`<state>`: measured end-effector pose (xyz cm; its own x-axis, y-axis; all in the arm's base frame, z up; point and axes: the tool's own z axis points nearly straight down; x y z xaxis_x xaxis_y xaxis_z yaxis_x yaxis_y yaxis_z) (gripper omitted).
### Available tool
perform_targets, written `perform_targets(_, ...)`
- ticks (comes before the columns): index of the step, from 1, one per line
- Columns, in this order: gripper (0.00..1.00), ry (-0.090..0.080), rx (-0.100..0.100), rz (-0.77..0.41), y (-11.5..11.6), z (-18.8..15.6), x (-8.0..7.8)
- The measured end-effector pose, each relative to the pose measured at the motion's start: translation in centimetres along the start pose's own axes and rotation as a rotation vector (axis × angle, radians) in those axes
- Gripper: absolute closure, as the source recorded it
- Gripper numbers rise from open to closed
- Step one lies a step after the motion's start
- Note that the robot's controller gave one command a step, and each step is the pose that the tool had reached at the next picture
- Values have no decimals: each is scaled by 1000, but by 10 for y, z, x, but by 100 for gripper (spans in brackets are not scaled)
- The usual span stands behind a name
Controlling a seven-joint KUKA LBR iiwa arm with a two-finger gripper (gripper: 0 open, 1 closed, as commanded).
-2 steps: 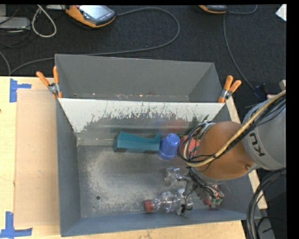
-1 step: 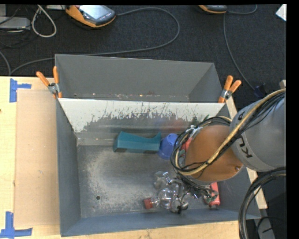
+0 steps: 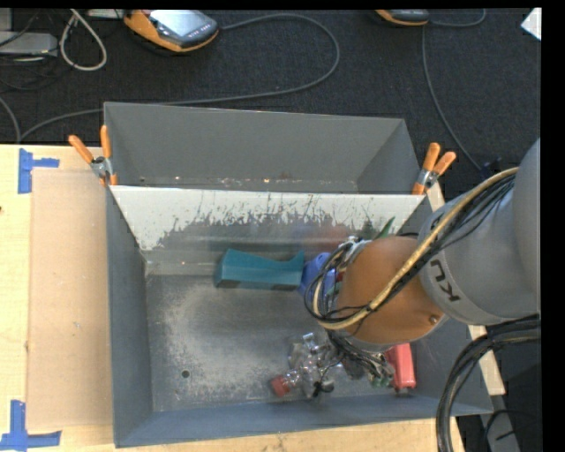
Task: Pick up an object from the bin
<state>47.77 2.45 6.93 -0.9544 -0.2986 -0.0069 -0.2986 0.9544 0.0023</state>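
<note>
In the grey metal bin, a teal plastic block is seen untouched by the back wall. Near the front wall, a small red piece lies just beside the gripper, which is set low over the floor. Whether the pincer is apart or together cannot be told. A pink-red cylinder lies to the right. Nothing is judged lifted yet, so grasping and raising remain.

Teal rectangular block; right of it and nearer, pink-red cylinder; far behind it, black cables, orange-and-black device on dark floor.
</note>
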Motion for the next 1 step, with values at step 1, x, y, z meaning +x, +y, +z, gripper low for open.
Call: perform_targets(1,100,0,0,1,0,0,0)
